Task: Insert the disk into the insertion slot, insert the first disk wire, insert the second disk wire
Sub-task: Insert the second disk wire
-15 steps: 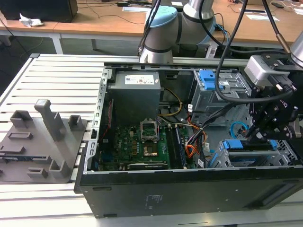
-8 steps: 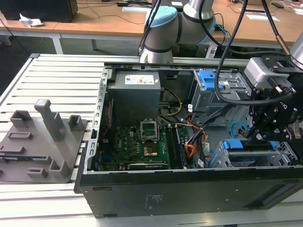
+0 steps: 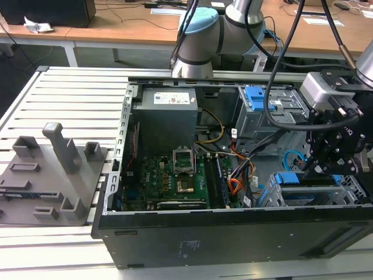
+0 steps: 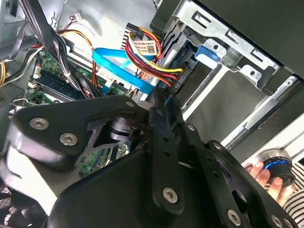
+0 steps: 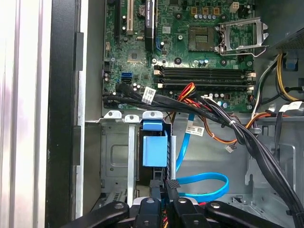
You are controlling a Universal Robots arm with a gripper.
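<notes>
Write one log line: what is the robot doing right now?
pincer: down in the computer case | nearest: disk in insertion slot | holding: unclear | blue cable: loose by pincer

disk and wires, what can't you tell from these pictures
- Disk: exterior view, the gripper and cage wall cover most of it, so how deep it sits in the slot is unclear.
- Wire plugs: second wrist view, gripper linkage hides where the blue cable ends.
- Gripper tips: first wrist view, cut off by the edge; whether they hold a plug is unclear.

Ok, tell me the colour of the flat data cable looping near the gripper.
Light blue flat data cable, clearest in the first wrist view.
</notes>
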